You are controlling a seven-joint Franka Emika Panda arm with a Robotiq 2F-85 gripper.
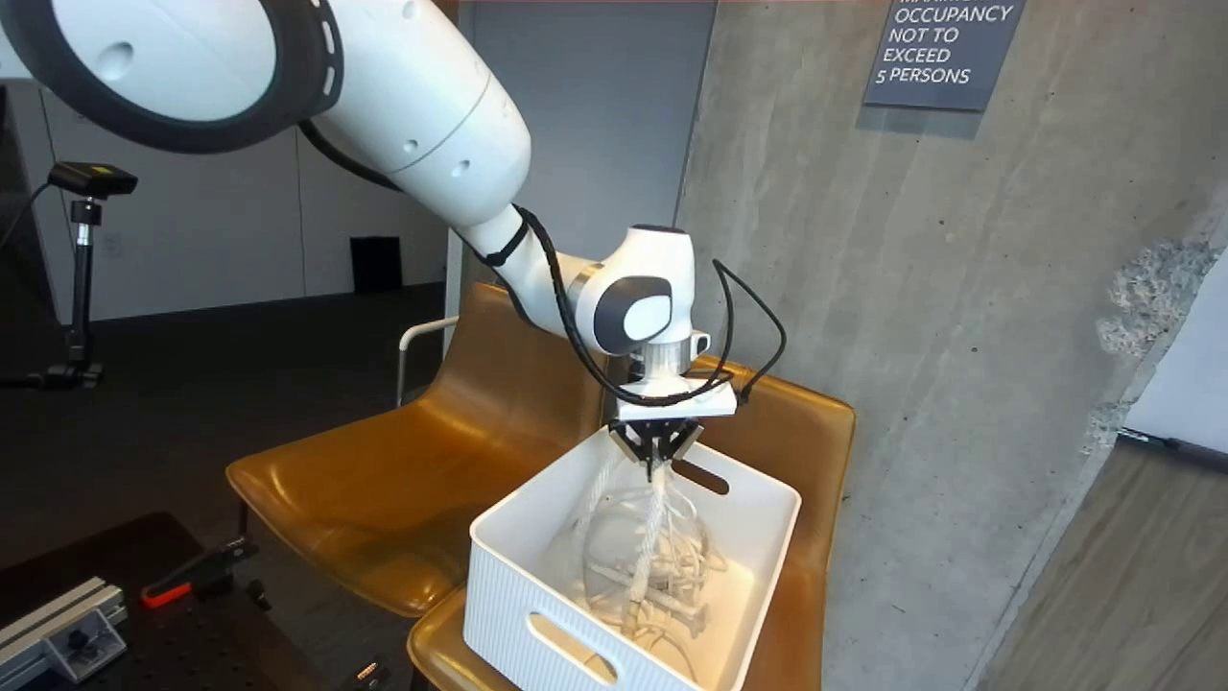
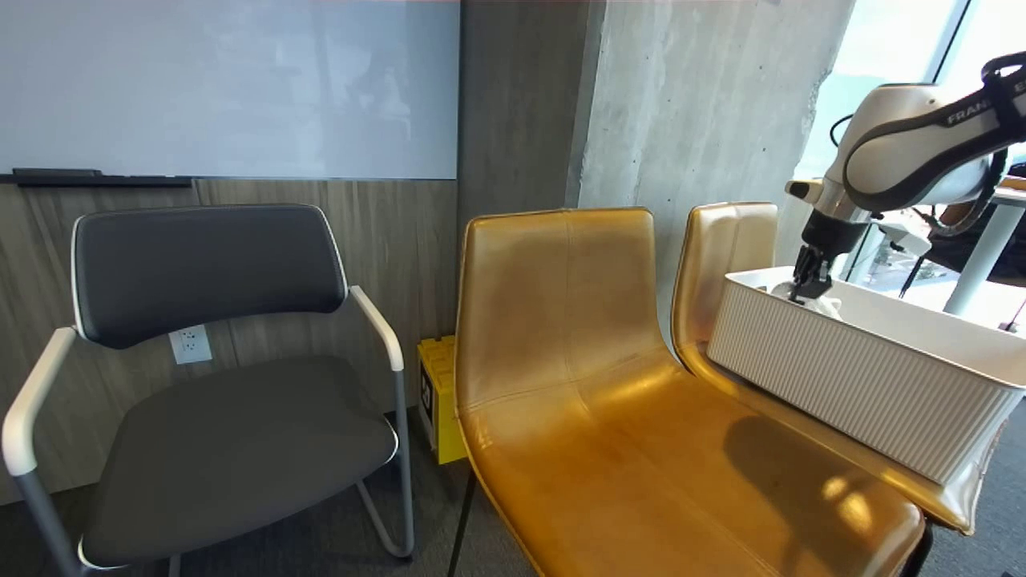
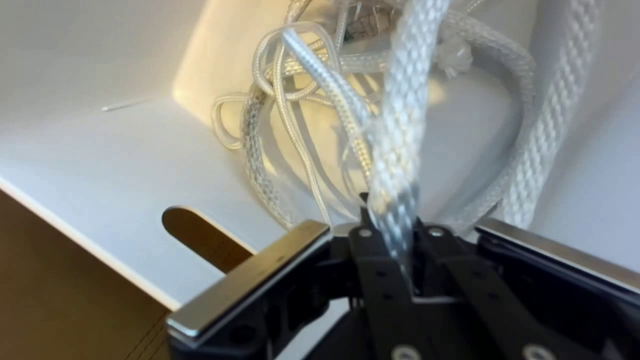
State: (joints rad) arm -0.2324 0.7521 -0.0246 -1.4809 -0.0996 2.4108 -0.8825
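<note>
The jaws pinch a white braided rope (image 3: 404, 125); its long axis hangs steeply from them into the bin (image 1: 499, 605).

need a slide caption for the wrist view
End effector gripping a thick white braided rope, with thinner white cords looped inside the white bin.

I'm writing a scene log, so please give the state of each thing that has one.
Gripper: closed on the thick white rope
Thick white rope: held, hanging down inside the white bin
Thin cords: loosely tangled inside the bin
White bin: open-topped, upright on a tan chair
Other tan chair: upright
Gray chair: upright
</note>
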